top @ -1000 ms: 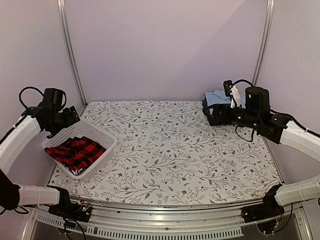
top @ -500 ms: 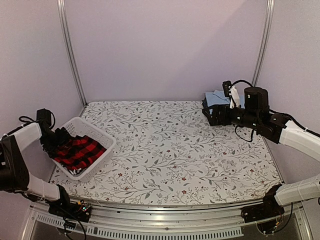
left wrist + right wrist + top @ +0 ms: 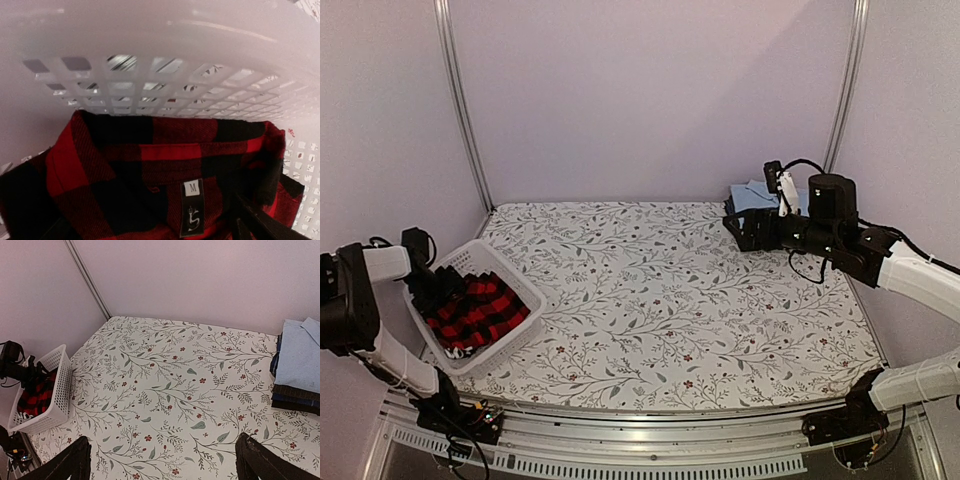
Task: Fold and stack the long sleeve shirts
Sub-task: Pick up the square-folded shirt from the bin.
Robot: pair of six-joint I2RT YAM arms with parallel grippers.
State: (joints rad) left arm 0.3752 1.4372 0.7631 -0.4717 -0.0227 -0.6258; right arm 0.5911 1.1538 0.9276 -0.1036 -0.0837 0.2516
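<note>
- Red-and-black check shirt (image 3: 472,312): lies crumpled and unfolded in the white mesh basket (image 3: 533,297) at the left edge of the table (image 3: 660,300). The left wrist view shows its collar and an "M" size label facing up, close under the basket wall.
- Folded stack (image 3: 296,371): sits at the far right corner of the table, with a light blue shirt (image 3: 301,352) on top and dark shirts (image 3: 294,399) beneath. This part of the task looks done.
- Remaining work, as judged: the check shirt must be lifted out, spread, folded and carried to the stack. No other loose shirt shows in any view.
- Left gripper (image 3: 432,286): reaches into the basket just above the collar, jaws spread, with no cloth seen pinched between them. The pick-up appears about to begin.
- Right gripper (image 3: 740,228): hangs beside the stack with fingers wide apart and nothing between them, facing across the table toward the basket.
</note>
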